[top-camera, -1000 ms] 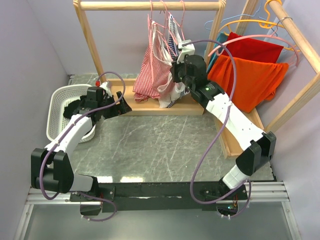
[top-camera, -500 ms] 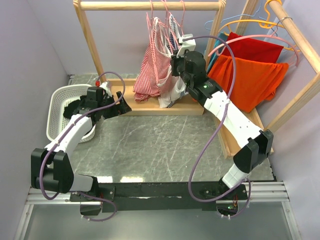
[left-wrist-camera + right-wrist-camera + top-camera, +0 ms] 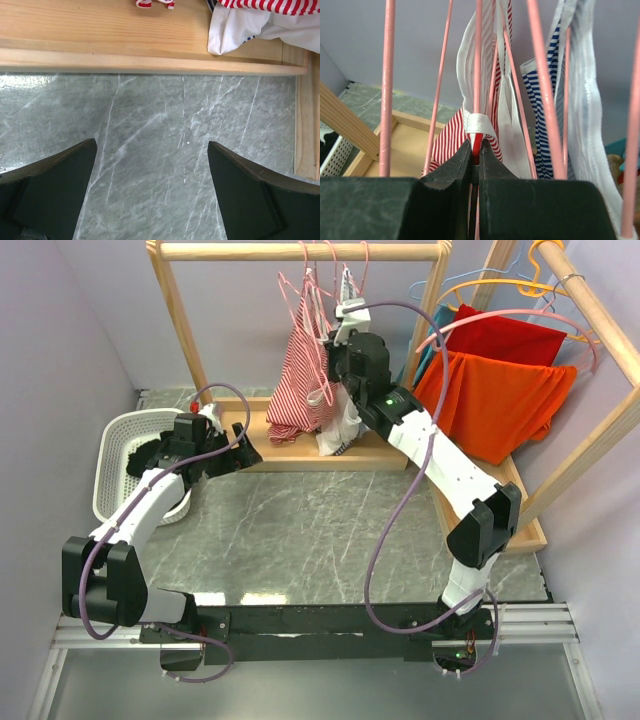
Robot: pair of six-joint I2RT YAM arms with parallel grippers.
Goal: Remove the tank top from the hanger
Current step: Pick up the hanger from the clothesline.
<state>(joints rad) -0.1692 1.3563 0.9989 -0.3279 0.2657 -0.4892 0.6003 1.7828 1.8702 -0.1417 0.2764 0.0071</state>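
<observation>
Strap (image 3: 479, 125) pinched; tank top (image 3: 298, 380) not yet off the hanger (image 3: 478, 60).
We noted the right gripper (image 3: 475, 152) nearly shut, its tips clamped on the white-edged strap, with the hanger wire rising straight above them and other striped tops (image 3: 545, 115) just to their right. The left gripper (image 3: 152, 185) stood wide open, holding nothing, over the table (image 3: 150, 125), the rack base (image 3: 125, 35) ahead of its fingers. We judged the step to be freeing a strap. The next move, we reckoned, called for carrying the strap up and sideways past the hanger's shoulder without pulling the hanger off the rail (image 3: 250, 251).
</observation>
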